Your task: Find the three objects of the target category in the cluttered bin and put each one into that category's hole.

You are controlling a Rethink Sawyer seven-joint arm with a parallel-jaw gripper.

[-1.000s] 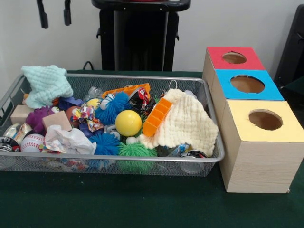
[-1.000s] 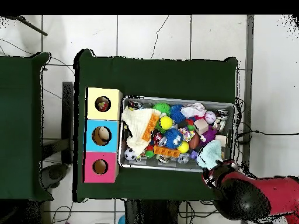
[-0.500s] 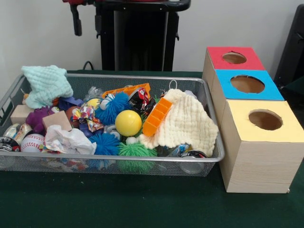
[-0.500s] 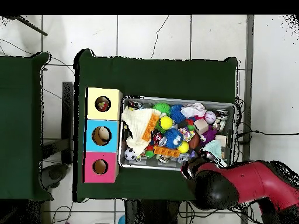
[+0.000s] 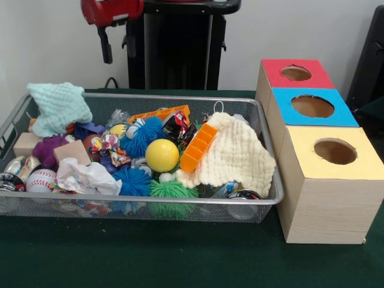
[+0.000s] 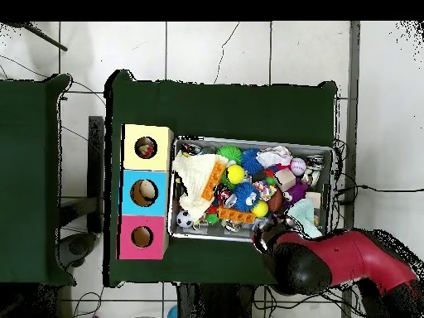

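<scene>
From the front my gripper (image 5: 119, 46) hangs open and empty at 11 o'clock above the bin (image 5: 180, 99); overhead, my arm (image 6: 331, 261) hides it. It has shifted toward the boxes (image 5: 324, 150), at 3 o'clock beside the bin.

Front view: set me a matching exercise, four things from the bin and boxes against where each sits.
Things:
1. mint cloth
2. yellow ball
3. cream cloth
4. red-topped box

Places:
A. farthest in the row of three boxes
B. draped at the bin's end nearest the boxes
C. heaped at the bin's end away from the boxes
D. mid-bin, beside the orange block

Pairs: 1-C, 2-D, 3-B, 4-A
</scene>
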